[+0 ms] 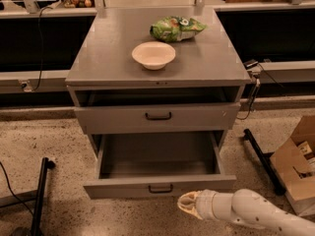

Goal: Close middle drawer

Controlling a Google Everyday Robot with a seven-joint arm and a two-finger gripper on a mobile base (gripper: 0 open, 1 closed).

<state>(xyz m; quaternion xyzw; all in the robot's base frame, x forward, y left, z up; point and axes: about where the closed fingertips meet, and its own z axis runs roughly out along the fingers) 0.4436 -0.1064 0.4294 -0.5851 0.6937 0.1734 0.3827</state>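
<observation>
The grey cabinet (157,65) stands in the middle of the camera view. Its middle drawer (158,185) is pulled far out, showing an empty grey box and a low front with a small black bar handle (160,188). Above it, the taller top drawer (157,117) sits nearly flush with the cabinet. The lowest drawer is hidden beneath the open one. My gripper (189,204), cream-tipped on a white arm (261,214), is low at the front right. It sits just below and in front of the open drawer's front, right of the handle, not clearly touching it.
A white bowl (153,54) and a green snack bag (176,28) lie on the cabinet top. A cardboard box (295,163) stands on the floor at the right, beside a black bar (261,159). A black stand leg (40,193) is at the left. A counter runs behind.
</observation>
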